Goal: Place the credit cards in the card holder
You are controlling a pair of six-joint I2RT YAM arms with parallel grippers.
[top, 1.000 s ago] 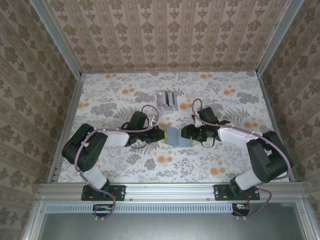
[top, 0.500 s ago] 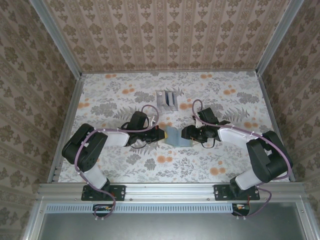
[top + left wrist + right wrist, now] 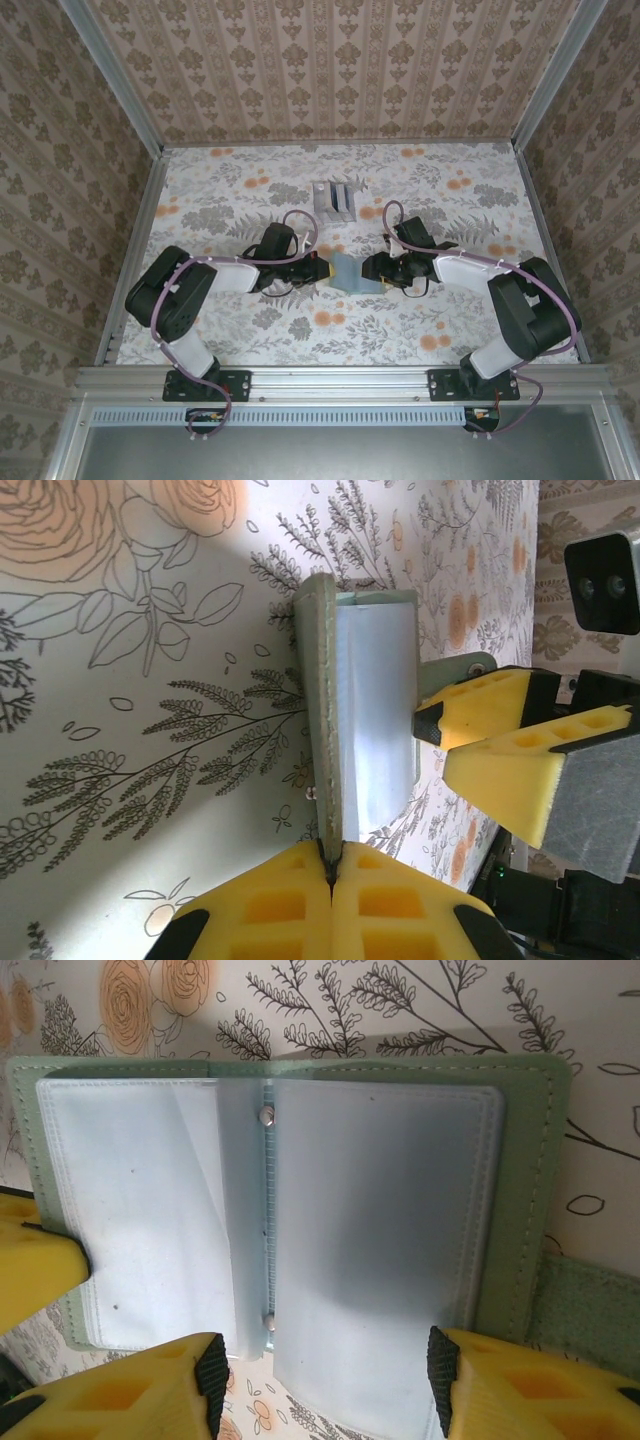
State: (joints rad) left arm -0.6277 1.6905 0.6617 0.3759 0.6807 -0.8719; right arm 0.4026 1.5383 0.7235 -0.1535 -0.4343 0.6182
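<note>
Foam fingers (image 3: 265,910) of the left gripper (image 3: 330,865) are pressing together on one edge of the card holder (image 3: 315,700) — the grey-green cover is running straight into the seam where the two are meeting, so this gripper is clenched on the wallet. The left wrist camera is seeing the holder almost edge-on against the floral table (image 3: 130,710). Its clear inner sleeve (image 3: 375,700) is facing the right gripper (image 3: 437,745), whose two yellow fingers (image 3: 485,705) are sitting just beside the far half with a gap between them.

From above, the card holder is sitting near the middle of the table, between the two grippers, the left gripper touching its left side and the right gripper just at its right side. A silvery slotted stand (image 3: 334,200) is standing farther back, well apart from the wallet; what it is holding is too small to tell.

The right wrist camera is looking onto the open inside of the holder: two clear plastic sleeves (image 3: 380,1220) are spreading either side of a stitched spine with two small rivets (image 3: 265,1115), framed by the green cover. The right gripper's fingers are standing wide apart at the lower edge — released, gripping nothing. The bottom of the right-hand sleeve is reaching between them; whether either finger is touching the plastic cannot be told. A green strap (image 3: 590,1300) is sticking out from the cover on the right.
</note>
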